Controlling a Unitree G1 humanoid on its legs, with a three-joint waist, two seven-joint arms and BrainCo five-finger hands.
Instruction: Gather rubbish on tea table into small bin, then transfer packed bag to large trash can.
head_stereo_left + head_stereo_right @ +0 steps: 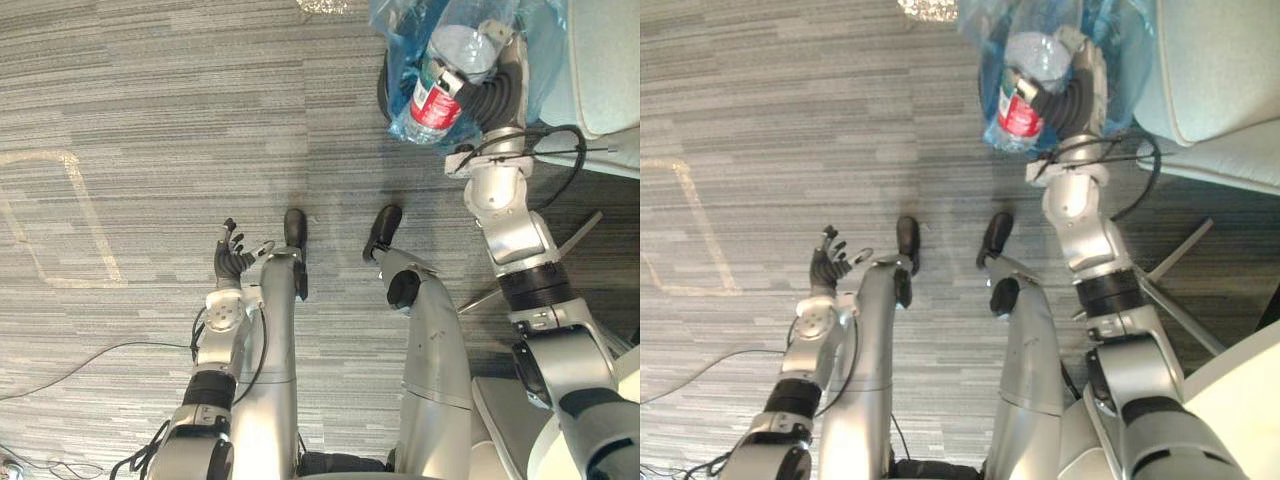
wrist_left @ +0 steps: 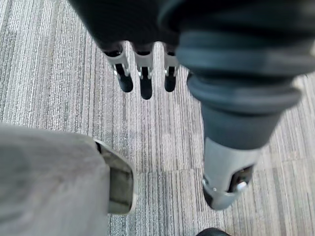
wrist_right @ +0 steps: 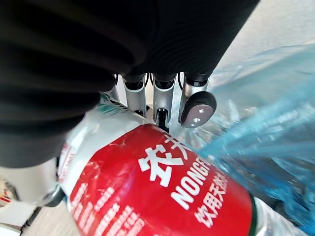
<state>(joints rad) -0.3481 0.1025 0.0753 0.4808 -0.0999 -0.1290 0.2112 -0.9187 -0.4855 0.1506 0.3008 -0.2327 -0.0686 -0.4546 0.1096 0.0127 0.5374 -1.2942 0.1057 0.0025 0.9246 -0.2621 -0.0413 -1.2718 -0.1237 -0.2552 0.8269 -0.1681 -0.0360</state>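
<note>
The robot's right hand (image 1: 492,62) is raised ahead of it, fingers and thumb wrapped round a clear plastic bottle with a red label (image 1: 437,92). The bottle lies against a translucent blue plastic bag (image 1: 398,28), whose film bunches around it; I cannot tell how far inside it sits. A pale upholstered seat (image 1: 605,60) stands just beside the bag. The left hand (image 1: 232,258) hangs low over the grey striped carpet (image 1: 130,90), fingers (image 2: 145,78) loosely spread, holding nothing.

White Chinese and Latin lettering on red label (image 3: 157,196) of plastic bottle (image 1: 455,48).
</note>
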